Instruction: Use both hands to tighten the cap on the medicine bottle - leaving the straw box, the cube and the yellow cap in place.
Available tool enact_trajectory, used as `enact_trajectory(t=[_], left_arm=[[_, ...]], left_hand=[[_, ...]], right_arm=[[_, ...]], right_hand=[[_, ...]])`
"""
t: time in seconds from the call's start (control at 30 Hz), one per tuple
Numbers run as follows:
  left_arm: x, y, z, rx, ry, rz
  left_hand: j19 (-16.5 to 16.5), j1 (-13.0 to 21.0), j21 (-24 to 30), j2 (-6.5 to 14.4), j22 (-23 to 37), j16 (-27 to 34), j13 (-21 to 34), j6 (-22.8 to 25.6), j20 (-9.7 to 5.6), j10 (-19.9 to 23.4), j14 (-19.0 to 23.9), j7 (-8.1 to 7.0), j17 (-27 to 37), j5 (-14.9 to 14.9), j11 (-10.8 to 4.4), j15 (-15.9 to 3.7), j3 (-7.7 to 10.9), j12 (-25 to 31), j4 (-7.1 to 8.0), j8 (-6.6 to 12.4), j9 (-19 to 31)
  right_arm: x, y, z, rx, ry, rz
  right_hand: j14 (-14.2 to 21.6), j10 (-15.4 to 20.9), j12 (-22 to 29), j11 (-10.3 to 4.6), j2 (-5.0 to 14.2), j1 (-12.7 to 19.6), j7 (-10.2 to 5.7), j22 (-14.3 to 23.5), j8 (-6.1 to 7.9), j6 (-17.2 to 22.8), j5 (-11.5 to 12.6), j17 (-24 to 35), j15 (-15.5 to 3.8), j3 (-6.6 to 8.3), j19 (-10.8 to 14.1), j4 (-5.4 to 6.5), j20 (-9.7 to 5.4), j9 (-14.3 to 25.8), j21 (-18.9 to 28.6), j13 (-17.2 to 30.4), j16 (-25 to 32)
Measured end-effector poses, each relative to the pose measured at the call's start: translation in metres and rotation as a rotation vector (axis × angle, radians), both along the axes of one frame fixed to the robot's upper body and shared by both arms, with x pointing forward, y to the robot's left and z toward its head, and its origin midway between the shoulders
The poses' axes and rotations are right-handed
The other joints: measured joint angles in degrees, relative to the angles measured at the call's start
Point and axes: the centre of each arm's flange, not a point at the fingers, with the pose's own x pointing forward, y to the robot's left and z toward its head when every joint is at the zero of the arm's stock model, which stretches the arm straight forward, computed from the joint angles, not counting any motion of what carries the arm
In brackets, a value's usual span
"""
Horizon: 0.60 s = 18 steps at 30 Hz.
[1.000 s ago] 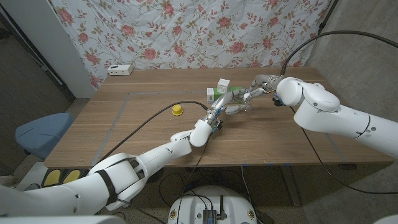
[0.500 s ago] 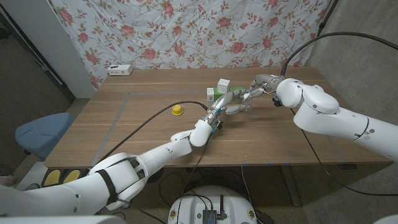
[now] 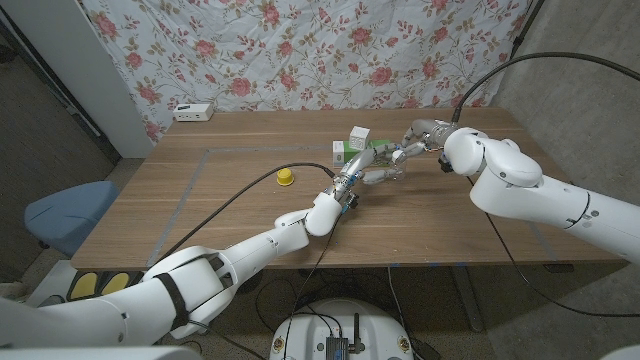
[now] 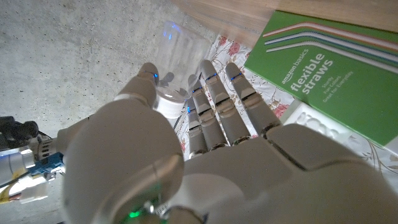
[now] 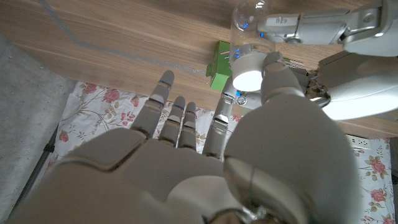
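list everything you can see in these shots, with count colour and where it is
clear plastic medicine bottle with white cap: one, lifted over the table's far middle between both hands
green flexible-straws box: one, beside the bottle
white cube: one, on top of the straw box
small yellow cap: one, mid-table, left of the hands
white power strip: one, far left table edge
wooden table: one, brown
floral cloth: one, backdrop
blue stool: one, left of the table
left hand: holds bottle
right hand: grips cap
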Motion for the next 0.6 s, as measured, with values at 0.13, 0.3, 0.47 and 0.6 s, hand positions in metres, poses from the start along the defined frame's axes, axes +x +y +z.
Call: enact_trajectory(t=[0.13, 0.3, 0.47, 0.6], left_arm=[[-0.0005, -0.0002, -0.0001, 0.0, 0.0, -0.001], [-0.0012, -0.0003, -0.0002, -0.001, 0.0, -0.003], [-0.0014, -0.0003, -0.0001, -0.002, -0.001, -0.003], [-0.0013, -0.0002, -0.0001, -0.002, -0.001, -0.003]], left_hand=[[0.0, 0.0, 0.0, 0.0, 0.0, 0.0, 0.0, 0.0, 0.0, 0.0, 0.0, 0.0, -0.1, 0.0, 0.0, 0.0, 0.0, 0.0, 0.0, 0.0, 0.0], [0.0, 0.0, 0.0, 0.0, 0.0, 0.0, 0.0, 0.0, 0.0, 0.0, 0.0, 0.0, -0.1, 0.0, 0.0, 0.0, 0.0, -0.1, 0.0, 0.0, 0.0], [0.0, -0.2, 0.0, -0.2, 0.0, 0.0, 0.0, 0.0, 0.0, 0.0, 0.0, 0.0, 0.0, 0.0, 0.0, 0.0, 0.0, 0.1, 0.0, 0.0, 0.0], [0.0, -0.2, 0.0, -0.2, 0.0, 0.0, 0.0, 0.0, 0.0, 0.0, 0.0, 0.0, 0.0, 0.0, 0.0, 0.0, 0.0, 0.1, 0.0, 0.0, 0.0]], right_arm=[[0.0001, -0.0008, -0.0003, 0.001, 0.0, -0.011], [0.0002, -0.0031, -0.0005, 0.005, 0.003, -0.022], [0.0012, -0.0013, -0.0021, 0.008, 0.008, -0.022], [0.0015, -0.0018, -0.0029, 0.013, 0.012, -0.024]], right_hand=[[0.1, 0.3, 0.0, -0.31, -0.56, -0.7, -0.59, 0.0, 0.12, 0.6, 0.0, 0.0, -0.09, -0.24, 0.3, 0.24, 0.3, 0.0, 0.0, 0.0, 0.4], [0.4, 0.4, 0.0, -0.37, -0.28, -2.0, -0.39, 0.0, 0.33, 1.2, 0.0, 0.0, 0.22, -0.6, 0.3, 0.99, 0.3, 0.0, 0.0, 0.0, 0.4], [0.8, 1.1, 0.3, -0.27, -0.13, -3.6, 0.02, 0.0, 0.57, 2.2, 0.0, 0.3, 0.22, -1.03, 0.6, 1.54, 0.55, -0.2, 0.0, -0.1, 0.4], [1.2, 1.9, 0.4, -0.67, 0.14, -4.5, 0.63, 0.0, 0.85, 2.9, 0.0, 0.3, 0.22, -1.2, 0.7, 1.97, 0.71, -0.2, 0.0, -0.1, 0.9]])
